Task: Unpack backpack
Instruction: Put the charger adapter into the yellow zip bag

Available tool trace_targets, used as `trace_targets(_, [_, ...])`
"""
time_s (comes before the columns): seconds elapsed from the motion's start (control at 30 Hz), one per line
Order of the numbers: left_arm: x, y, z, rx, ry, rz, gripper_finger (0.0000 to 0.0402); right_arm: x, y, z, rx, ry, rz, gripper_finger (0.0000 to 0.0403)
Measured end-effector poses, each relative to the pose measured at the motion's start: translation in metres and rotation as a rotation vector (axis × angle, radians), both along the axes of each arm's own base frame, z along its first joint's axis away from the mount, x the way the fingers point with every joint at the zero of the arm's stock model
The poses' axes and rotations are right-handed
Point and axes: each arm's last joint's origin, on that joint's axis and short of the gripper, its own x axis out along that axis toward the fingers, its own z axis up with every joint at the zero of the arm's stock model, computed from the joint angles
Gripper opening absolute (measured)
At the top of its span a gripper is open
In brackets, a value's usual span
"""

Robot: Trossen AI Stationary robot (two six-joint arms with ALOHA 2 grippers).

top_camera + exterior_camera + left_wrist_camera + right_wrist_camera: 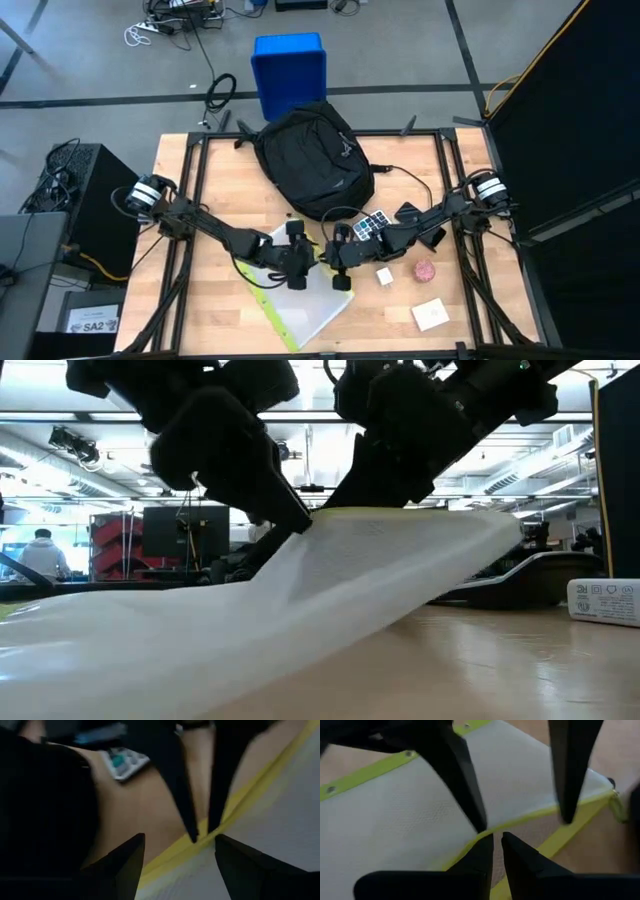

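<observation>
1. Wires and a dark box [88, 195] sit on the floor, off the left side of the wooden surface [190, 300].
2. Next comes the left gripper [297, 268], near the middle of the surface. Its fingers [120, 865] are half open. They hang just over the yellow edge of a white mesh pouch [300, 310] and hold nothing.
3. The white mesh pouch lies on the front part of the surface. Its near end is flat and its far end is lifted up.
4. The backpack [312, 160] lies at the back middle of the surface, big, black and round. A blue bin [290, 72] stands on the floor just behind it.
5. The right gripper [341, 268] is just beside the left one. Its fingers [480, 857] are pressed together on the yellow edge of the pouch and hold that end up.
6. A white keypad [371, 225] lies near the backpack, under the right arm.
7. A small white block [384, 276], a pink ball [425, 270] and a flat white box [431, 315] lie on the right part of the surface, apart from each other.
</observation>
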Motion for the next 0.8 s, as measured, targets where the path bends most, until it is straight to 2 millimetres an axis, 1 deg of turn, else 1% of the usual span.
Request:
trace_targets(0.3, [0.001, -0.002, -0.013, -0.071, 0.078, -0.087, 0.0214, 0.003, 0.001, 0.004, 0.018, -0.048, 0.039, 0.0021])
trace_targets(0.37, [0.0, 0.0, -0.015, -0.061, 0.107, -0.092, 0.0214, 0.003, 0.002, 0.004, 0.011, -0.039, 0.053, 0.0021])
trace_targets(0.47, [-0.002, 0.001, -0.017, -0.044, 0.14, -0.096, 0.0214, -0.001, 0.001, -0.001, 0.006, 0.016, 0.048, 0.0021])
trace_targets(0.63, [-0.002, 0.001, -0.017, -0.044, 0.141, -0.098, 0.0214, -0.01, -0.005, -0.012, 0.04, 0.17, -0.032, 0.0021])
trace_targets(0.8, [-0.002, 0.003, -0.018, -0.064, 0.141, -0.077, 0.0214, -0.011, -0.006, -0.014, 0.049, 0.191, -0.047, 0.0013])
